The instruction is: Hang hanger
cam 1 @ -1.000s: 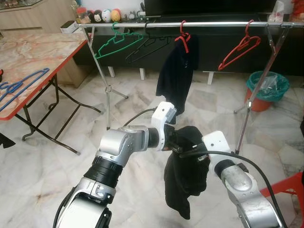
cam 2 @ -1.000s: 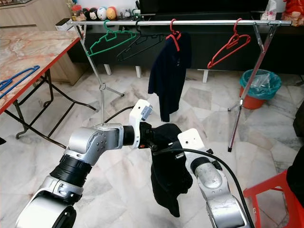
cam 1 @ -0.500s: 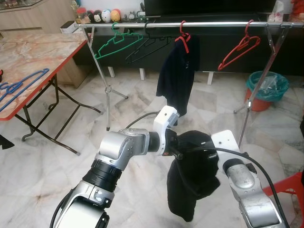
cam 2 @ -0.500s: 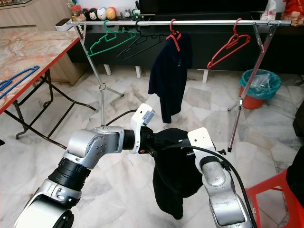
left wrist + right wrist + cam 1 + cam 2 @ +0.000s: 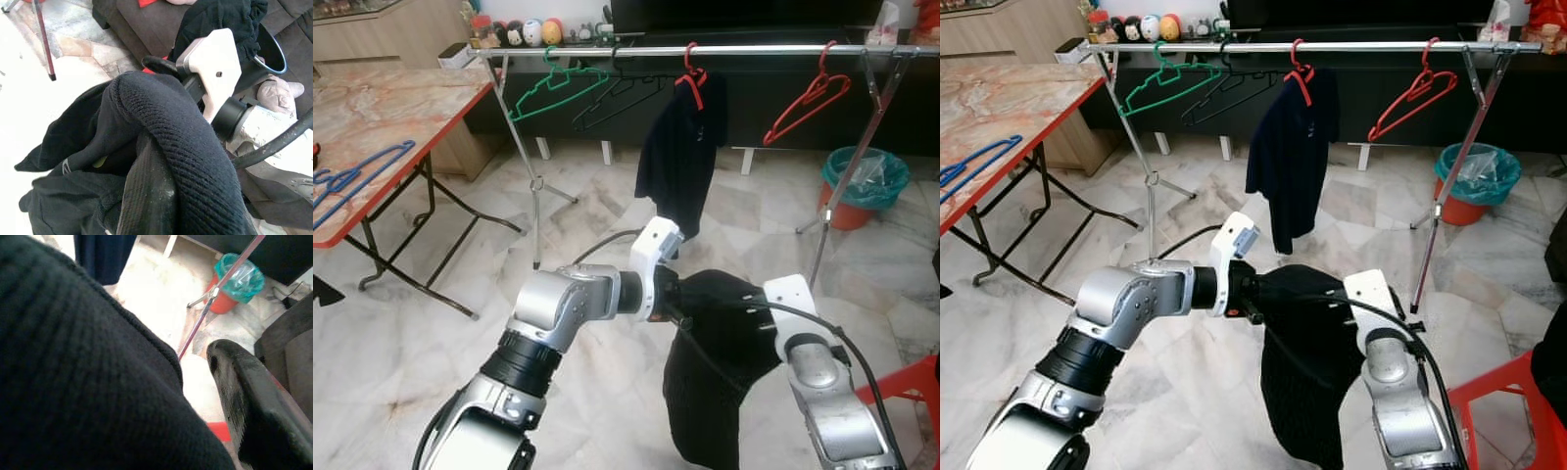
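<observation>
Since a second ago the right arm has swung out to the right and the black knitted garment (image 5: 715, 372) now hangs stretched between the two arms instead of bunched, its lower part falling toward the marble floor (image 5: 431, 343). The left end effector (image 5: 677, 315) sits at the garment's left edge, buried in the cloth; in the left wrist view a fold of the knit wraps over one black finger (image 5: 146, 196), so it appears to be pinching the garment, though the fingertips are hidden. The right end effector (image 5: 759, 318) is under the cloth at the garment's right side; the right wrist view shows one black finger (image 5: 244, 391) beside the fabric, and I cannot tell whether the fingers are spread or pressed together. No hanger can be made out inside the garment.

Far ahead stands a silver metal clothes rail (image 5: 744, 49) on slanted legs. From left to right it carries a green wire hanger (image 5: 553, 90), a black wire hanger (image 5: 617, 98), a red hanger bearing a dark navy shirt (image 5: 680, 162), and an empty red plastic hanger (image 5: 808, 103). An orange bin lined with a teal bag (image 5: 862, 186) stands near the rail's right leg. At the left, a marble-topped desk with an orange edge (image 5: 401, 108) holds a blue hanger (image 5: 352, 176).
</observation>
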Tool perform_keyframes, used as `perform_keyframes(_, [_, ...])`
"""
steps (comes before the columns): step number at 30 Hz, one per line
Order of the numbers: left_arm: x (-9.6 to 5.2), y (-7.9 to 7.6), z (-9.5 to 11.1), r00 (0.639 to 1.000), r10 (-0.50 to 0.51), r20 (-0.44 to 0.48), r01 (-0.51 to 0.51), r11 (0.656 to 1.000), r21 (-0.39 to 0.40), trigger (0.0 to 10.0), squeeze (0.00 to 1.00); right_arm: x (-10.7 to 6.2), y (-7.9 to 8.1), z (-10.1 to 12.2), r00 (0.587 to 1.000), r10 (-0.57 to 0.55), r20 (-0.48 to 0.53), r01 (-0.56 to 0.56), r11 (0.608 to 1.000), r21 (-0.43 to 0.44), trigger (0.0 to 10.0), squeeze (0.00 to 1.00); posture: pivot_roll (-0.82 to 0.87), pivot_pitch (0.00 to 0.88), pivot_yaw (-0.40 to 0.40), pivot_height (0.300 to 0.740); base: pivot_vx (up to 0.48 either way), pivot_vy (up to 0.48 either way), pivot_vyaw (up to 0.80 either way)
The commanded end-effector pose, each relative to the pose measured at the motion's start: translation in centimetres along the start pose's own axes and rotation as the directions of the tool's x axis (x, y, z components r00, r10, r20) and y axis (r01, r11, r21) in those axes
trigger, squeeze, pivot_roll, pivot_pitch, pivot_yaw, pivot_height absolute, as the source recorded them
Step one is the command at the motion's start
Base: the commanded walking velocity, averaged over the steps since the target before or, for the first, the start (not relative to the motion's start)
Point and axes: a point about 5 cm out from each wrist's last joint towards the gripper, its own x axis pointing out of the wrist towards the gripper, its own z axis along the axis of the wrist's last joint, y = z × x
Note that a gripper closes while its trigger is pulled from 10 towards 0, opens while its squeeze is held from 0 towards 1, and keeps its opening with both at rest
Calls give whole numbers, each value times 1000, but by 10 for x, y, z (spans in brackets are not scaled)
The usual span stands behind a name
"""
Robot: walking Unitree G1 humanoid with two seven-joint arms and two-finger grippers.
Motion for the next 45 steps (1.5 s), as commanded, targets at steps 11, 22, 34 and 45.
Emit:
perform_keyframes(11, [-4, -2, 2, 1000, -15, 18, 14, 1000, 17, 10000, 0, 3, -4, 5, 999, -28, 37, 25, 996, 88, 0, 0, -42, 39, 90, 740, 0, 0, 0])
perform_keyframes(22, [-4, -1, 1, 1000, -7, 19, 7, 1000, 15, 10000, 0, 3, 0, 6, 999, 21, 49, -26, 993, 112, 0, 0, -46, 45, 87, 740, 0, 0, 0])
perform_keyframes(34, [-8, 5, -4, 1000, 18, -1, -18, 1000, 21, 10000, 0, 2, 1, 9, 998, 33, 58, -39, 994, 105, 0, 0, -50, 52, 99, 740, 0, 0, 0])
perform_keyframes(45, [-11, 6, -9, 999, 31, -20, -30, 998, 47, 10000, 0, 0, 3, 13, 997, 45, 70, -52, 994, 98, 0, 0, -51, 55, 111, 740, 0, 0, 0])
